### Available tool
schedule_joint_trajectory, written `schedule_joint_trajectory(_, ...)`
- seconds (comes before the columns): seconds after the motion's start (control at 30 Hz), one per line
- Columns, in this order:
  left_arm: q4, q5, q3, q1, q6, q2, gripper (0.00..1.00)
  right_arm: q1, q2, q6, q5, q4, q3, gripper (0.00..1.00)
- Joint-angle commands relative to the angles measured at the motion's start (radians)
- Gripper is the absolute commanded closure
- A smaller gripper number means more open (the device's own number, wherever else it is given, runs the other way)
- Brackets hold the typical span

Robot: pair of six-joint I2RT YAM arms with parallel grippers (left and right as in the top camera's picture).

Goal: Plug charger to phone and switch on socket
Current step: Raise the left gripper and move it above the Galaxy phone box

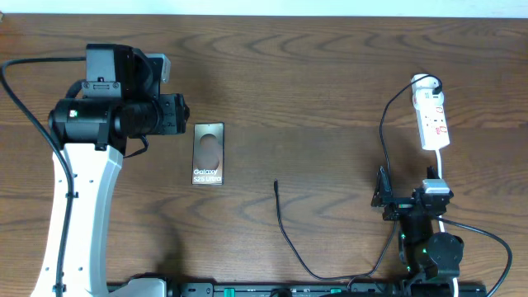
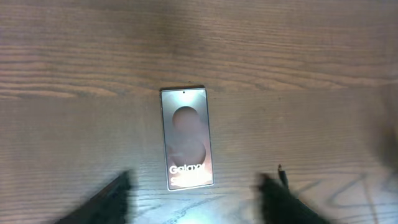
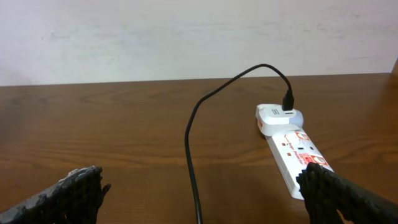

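Left tool (image 2: 194,182) hung close to the phone (image 2: 186,138), released, its blurred fingers (image 2: 112,199) spread to either side of the phone's lettered end and grasping nothing. The phone lay flat, face up, on the wooden counter (image 1: 313,74). Near the phone's right side, apart from it, lay the loose plug tip of the charger (image 1: 285,231). Its thin black cable curved away from the phone, then ran up into the rounded end of the socket (image 1: 432,115), well to the phone's right. Right tool (image 3: 202,180), equally far right of the phone, sat beside the socket, fingers wide apart and empty.
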Motion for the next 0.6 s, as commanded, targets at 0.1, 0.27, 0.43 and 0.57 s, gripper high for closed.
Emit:
schedule_joint_trajectory(0.1, 0.000, 0.013, 0.022, 0.002, -0.006, 0.001, 0.01, -0.001, -0.004, 0.009, 0.008, -0.005, -0.001, 0.01)
schedule_joint_trajectory(0.27, -0.004, 0.011, 0.023, -0.011, -0.018, 0.012, 0.01, -0.001, -0.004, 0.009, 0.008, -0.005, -0.001, 0.01)
schedule_joint_trajectory(0.43, -0.032, -0.113, 0.023, -0.074, -0.038, 0.080, 0.01, -0.001, -0.004, 0.009, 0.008, -0.005, -0.001, 0.01)
schedule_joint_trajectory(0.57, -0.030, -0.172, 0.023, -0.104, -0.076, 0.163, 0.02, -0.001, -0.004, 0.009, 0.008, -0.005, -0.001, 0.01)
